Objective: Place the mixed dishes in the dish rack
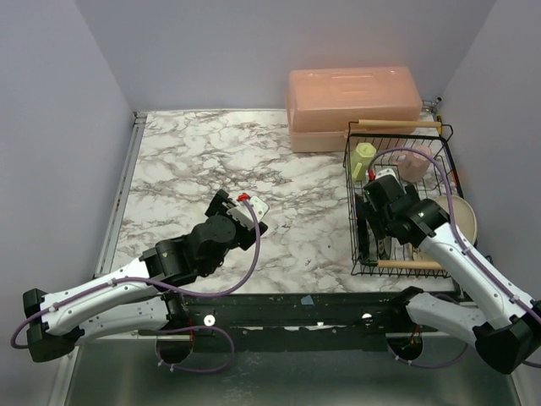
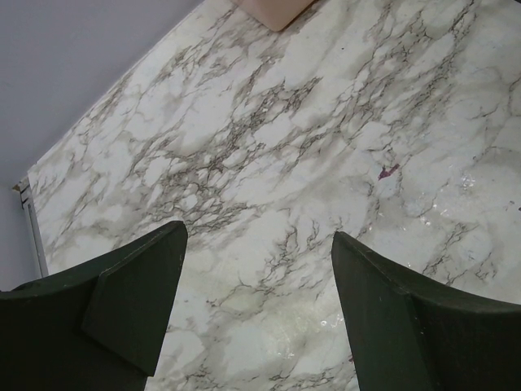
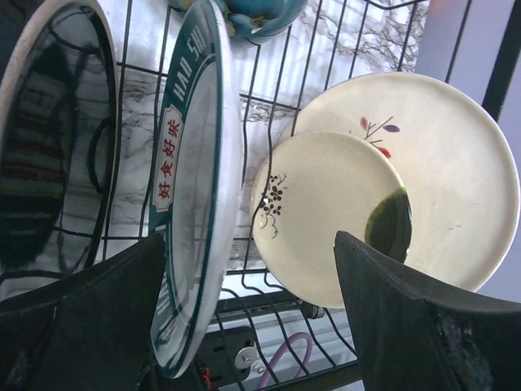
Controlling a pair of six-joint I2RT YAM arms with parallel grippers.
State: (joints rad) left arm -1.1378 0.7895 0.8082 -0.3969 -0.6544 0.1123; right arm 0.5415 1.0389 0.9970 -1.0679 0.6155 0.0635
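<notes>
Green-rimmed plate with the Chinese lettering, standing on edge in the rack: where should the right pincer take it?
Take the near rim from above, one finger down each face. The green-rimmed plate stands on edge in the dish rack, thin edge toward the open right pincer, with the dark plate close beside it.

Robotics test cell dressed as a kitchen counter: plain lilac-grey walls (image 1: 254,42) box in a marble-patterned tabletop (image 1: 186,161) on three sides. Two white-and-black robot arms (image 1: 110,300) are bolted to a black rail (image 1: 279,309) at its near edge, trailing purple cables (image 1: 247,272). A wire dish rack (image 1: 397,124) and a pink plastic box (image 1: 351,97) supply the household touches.
</notes>
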